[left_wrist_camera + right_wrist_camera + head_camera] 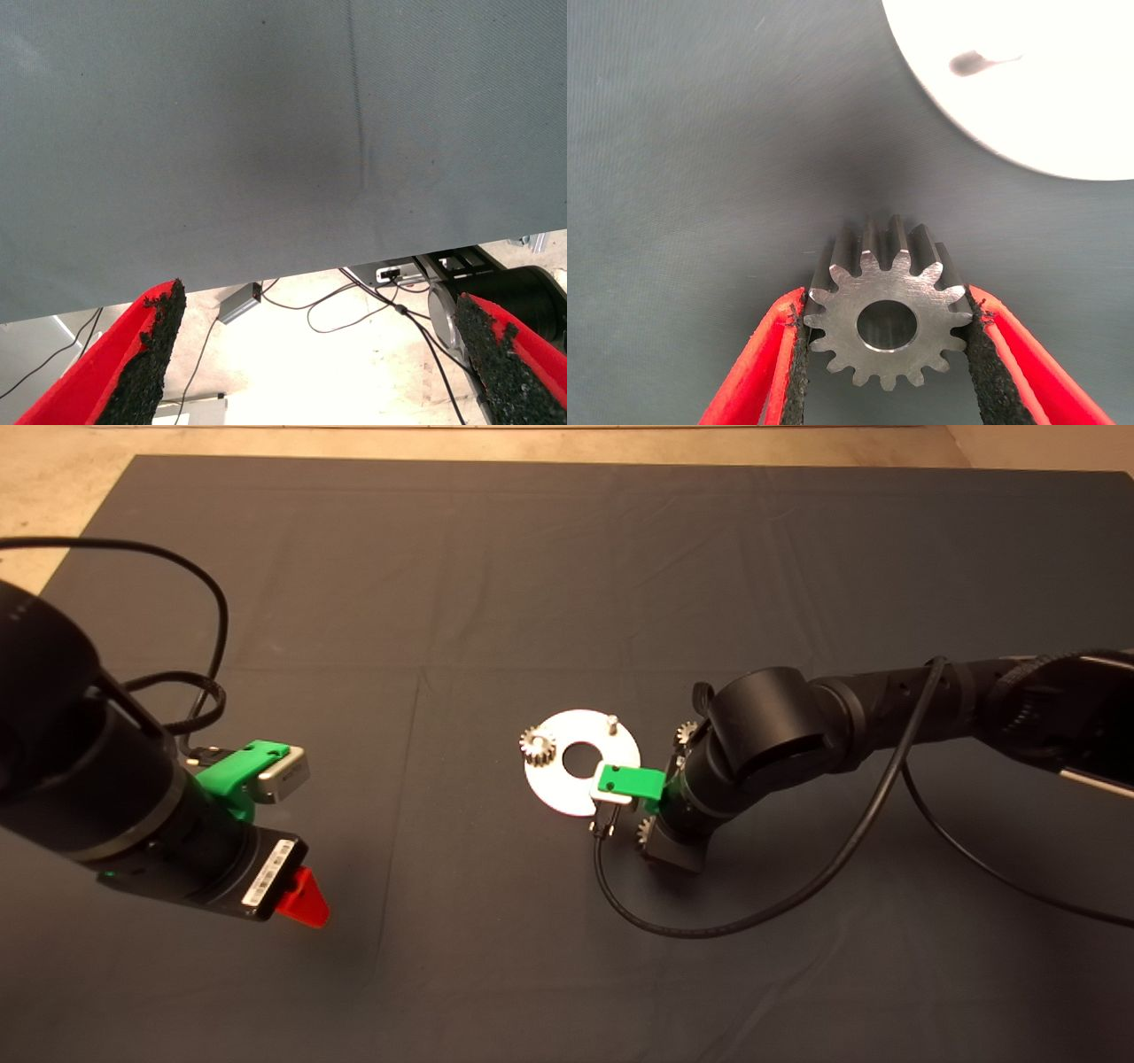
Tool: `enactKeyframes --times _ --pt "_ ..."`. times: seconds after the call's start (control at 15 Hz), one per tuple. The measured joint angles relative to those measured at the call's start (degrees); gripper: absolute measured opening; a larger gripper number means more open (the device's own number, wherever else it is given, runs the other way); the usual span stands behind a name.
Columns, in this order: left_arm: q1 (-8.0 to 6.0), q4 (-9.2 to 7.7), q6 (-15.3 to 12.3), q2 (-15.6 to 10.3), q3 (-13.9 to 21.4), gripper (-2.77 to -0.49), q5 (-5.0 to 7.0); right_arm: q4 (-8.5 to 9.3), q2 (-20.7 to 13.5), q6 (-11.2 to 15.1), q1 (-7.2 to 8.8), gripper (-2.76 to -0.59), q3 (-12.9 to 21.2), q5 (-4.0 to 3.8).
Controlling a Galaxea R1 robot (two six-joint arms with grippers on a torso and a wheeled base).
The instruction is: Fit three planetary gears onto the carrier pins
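While parked over bare mat on the worktop, left gripper noted idle, jaws apart on nothing. Carrier disc at mid-mat: one gear seated, two pins bare. Right gripper beside disc, jaws clamped flank-to-flank on second gear; judged rigid, dense, slippery steel, best held across teeth, bore clear.
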Motion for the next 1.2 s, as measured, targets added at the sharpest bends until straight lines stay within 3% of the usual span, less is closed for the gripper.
enactKeyframes --times 0.47,0.67,0.87,1.2 --pt "0.00 0.00 0.0 0.0 0.0 -1.09 0.00 0.22 1.5 0.0 3.23 -2.28 0.2 -0.11" --pt "0.00 0.00 0.0 0.0 0.0 -1.09 0.00 1.13 2.9 0.0 3.44 -2.28 -1.0 -0.12" --pt "0.00 0.00 0.0 0.0 0.1 -1.09 0.00 2.47 4.0 0.0 4.62 -2.28 -2.7 -0.13" --pt "0.00 0.00 0.0 0.0 0.1 -1.09 -0.02 3.05 5.5 0.0 4.99 -2.28 -5.4 -0.03"
